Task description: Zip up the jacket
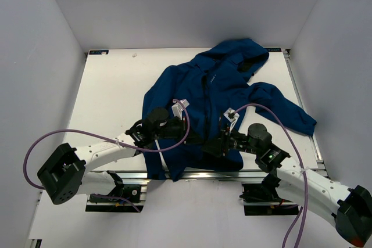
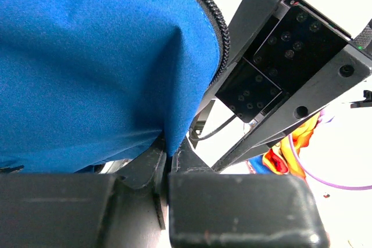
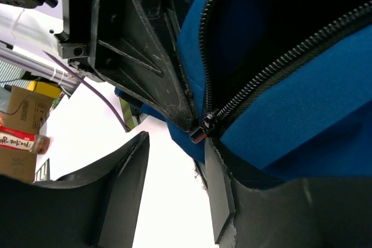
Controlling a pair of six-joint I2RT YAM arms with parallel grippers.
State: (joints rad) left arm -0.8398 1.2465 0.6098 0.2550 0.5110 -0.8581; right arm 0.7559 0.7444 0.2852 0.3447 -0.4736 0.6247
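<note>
The dark blue hooded jacket (image 1: 232, 85) lies on the white table, hood at the far right, hem at the near edge. My left gripper (image 1: 196, 139) is shut on the hem fabric (image 2: 87, 56) beside the zipper teeth (image 2: 216, 21), its jaws (image 2: 167, 152) pinching the cloth. My right gripper (image 1: 212, 146) is open and faces it from the right. In the right wrist view the zipper slider (image 3: 200, 132), with a small red tab, sits at the bottom of the two diverging rows of teeth. It is just above my right gripper's (image 3: 174, 143) right finger (image 3: 224, 196), with no grip on it.
The two grippers nearly touch at the jacket's lower front; part of the right one shows at the upper right of the left wrist view. Purple cables (image 1: 70, 135) loop off both arms. A metal rail (image 1: 116, 175) runs along the table's near edge. White walls stand at the left, right and back.
</note>
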